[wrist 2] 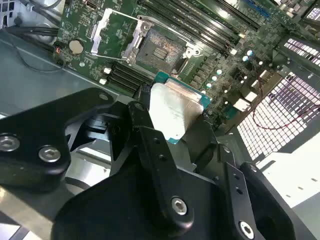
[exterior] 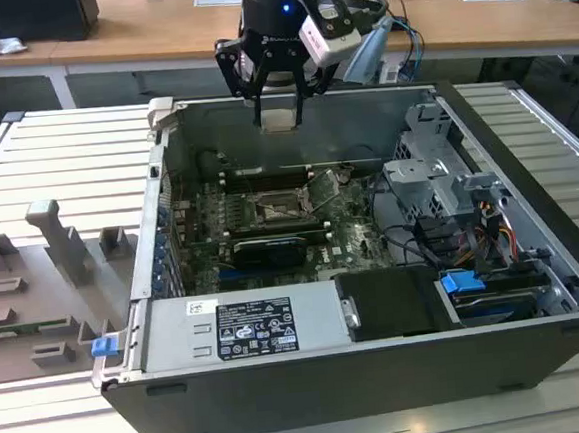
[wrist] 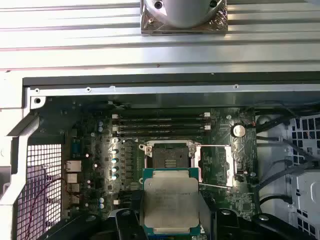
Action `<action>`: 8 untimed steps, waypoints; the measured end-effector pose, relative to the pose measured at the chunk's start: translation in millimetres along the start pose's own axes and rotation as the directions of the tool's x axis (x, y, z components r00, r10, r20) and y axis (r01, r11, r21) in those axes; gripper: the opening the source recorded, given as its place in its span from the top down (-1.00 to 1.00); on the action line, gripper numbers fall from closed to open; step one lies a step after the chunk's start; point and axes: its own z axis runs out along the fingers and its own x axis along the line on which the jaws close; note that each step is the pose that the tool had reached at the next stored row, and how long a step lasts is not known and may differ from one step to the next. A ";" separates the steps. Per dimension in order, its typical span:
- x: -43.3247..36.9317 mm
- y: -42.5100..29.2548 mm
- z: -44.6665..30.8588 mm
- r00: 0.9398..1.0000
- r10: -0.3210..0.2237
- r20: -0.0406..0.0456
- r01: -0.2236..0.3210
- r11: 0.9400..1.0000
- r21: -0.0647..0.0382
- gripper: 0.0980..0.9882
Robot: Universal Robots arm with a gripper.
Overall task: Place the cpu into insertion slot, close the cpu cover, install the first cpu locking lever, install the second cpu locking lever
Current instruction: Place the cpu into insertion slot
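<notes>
My gripper (exterior: 278, 110) hangs above the open computer case, over its far wall, shut on the cpu (exterior: 279, 118). In both wrist views the cpu (wrist 2: 175, 106) (wrist: 171, 200) shows its pale silver top and green edge, pinched between the two black fingers (wrist 2: 141, 112). The insertion slot (wrist: 167, 155) (wrist 2: 160, 47) (exterior: 272, 210) lies bare on the green board below, well apart from the chip. Beside it the cpu cover (wrist: 216, 162) (wrist 2: 112, 32) (exterior: 322, 189) stands swung open. A thin locking lever (wrist: 216, 185) sticks out near the cover.
Long black memory slots (wrist: 160, 125) run beside the socket. A black card (exterior: 269, 250) and a labelled power supply (exterior: 243, 325) sit at the case's near side. Drive bays and cables (exterior: 449, 204) fill the exterior view's right. Grey fixtures (exterior: 44, 286) lie outside on the left.
</notes>
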 end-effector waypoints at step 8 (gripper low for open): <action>0.1 0.0 0.0 1.000 0.009 0.001 -0.009 1.000 0.000 0.04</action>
